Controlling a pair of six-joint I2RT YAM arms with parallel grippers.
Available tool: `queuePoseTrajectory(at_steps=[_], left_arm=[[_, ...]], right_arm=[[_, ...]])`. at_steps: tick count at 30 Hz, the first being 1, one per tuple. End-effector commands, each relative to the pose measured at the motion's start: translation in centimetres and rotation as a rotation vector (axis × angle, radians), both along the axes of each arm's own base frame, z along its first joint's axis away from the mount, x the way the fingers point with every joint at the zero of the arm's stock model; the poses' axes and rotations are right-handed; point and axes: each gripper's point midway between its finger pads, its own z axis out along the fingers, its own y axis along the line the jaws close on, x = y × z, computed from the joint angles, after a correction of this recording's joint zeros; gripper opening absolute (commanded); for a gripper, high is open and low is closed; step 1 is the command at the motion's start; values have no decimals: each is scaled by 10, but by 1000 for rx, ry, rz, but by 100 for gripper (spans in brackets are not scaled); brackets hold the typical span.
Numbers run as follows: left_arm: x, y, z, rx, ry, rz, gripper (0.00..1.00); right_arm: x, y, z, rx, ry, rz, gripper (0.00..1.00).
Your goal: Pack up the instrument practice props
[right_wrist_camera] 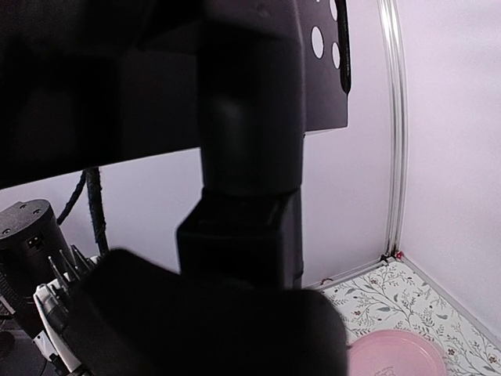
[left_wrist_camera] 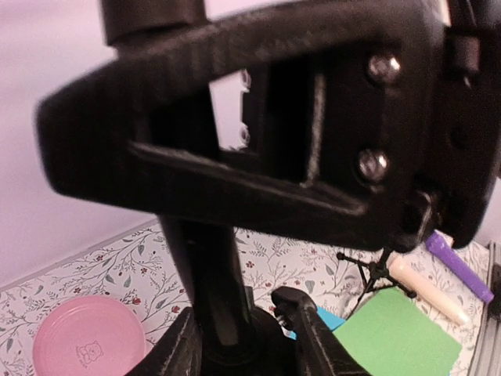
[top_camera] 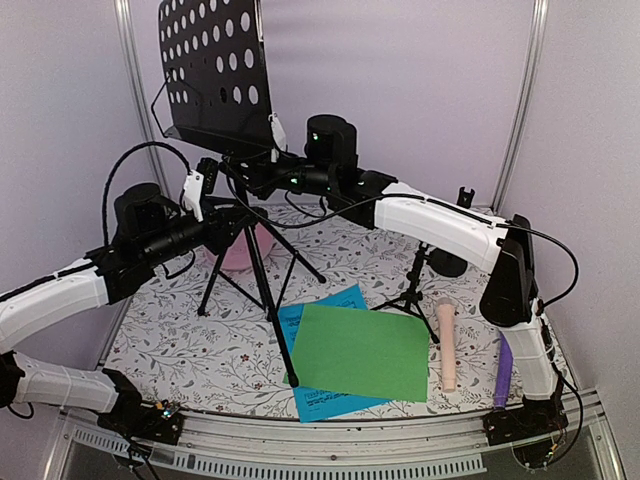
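Top view: the rack stands upright on its tripod at the back-left of the surface. Both arms stretch in to its post just under the tray. The left gripper comes in from the left on a rising forearm, and the right gripper reaches across from the right with its elbow bent at the right edge. Only this view shows the whole layout. The green paper lies on the blue paper in front of the tripod, with a mic stand behind them. The beige mic and purple mic lie side by side by the right edge.

Left wrist: up close, the left gripper's fingers sit narrow on either side of the post. Can't tell if they're actually squeezing it. A pink plate lies left of the post.

Right wrist: mostly black post and the rack's underside. Can't tell how wide that gripper is.
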Motion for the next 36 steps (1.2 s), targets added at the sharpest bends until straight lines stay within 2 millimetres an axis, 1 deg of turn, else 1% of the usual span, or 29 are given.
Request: queuePoseTrajectory(at_steps=[1,2,4,5,6,8,10,11,14,18,20,22,24,27,28,31,32,34,36], left_arm=[[-16,-7,-42,102,160,-63,41],[-15,-8,-34,91,153,-66,48],[-16,-12,-13,69,135,-74,69],[-17,-11,-5,58,132,-72,75],[-18,-11,2,44,131,-71,80],[-25,-8,11,13,132,-79,84],[-33,-4,14,-9,139,-79,84],[-35,0,12,-9,143,-71,84],[-34,14,3,12,141,0,85],[-25,28,5,40,111,96,87],[-19,39,4,61,101,163,91],[-17,47,9,68,78,206,96],[-17,51,19,62,53,221,99],[-21,53,27,60,32,216,98],[-23,50,26,50,36,199,96],[-45,23,23,-27,75,11,81],[-53,15,22,-49,87,-39,79],[-74,-3,20,-71,98,-141,77],[-93,-16,18,-78,116,-228,76]], right_arm=[[-63,-99,224,543,-303,-18,0],[-64,-102,228,556,-306,-25,0],[-67,-111,238,586,-315,-38,0],[-68,-115,242,599,-321,-43,0],[-69,-118,245,608,-324,-46,0],[-72,-121,249,614,-335,-50,0],[-73,-123,251,615,-342,-55,0],[-74,-125,253,619,-347,-57,0],[-76,-132,260,639,-356,-66,0],[-80,-137,265,656,-346,-56,0],[-82,-137,266,655,-345,-51,0],[-84,-137,265,648,-343,-51,0],[-83,-136,259,629,-335,-56,0],[-80,-136,252,606,-322,-83,0],[-78,-137,250,602,-315,-94,0],[-72,-136,244,590,-302,-122,0],[-69,-135,242,585,-299,-137,0],[-63,-132,238,573,-301,-165,0],[-55,-131,234,565,-299,-206,0]])
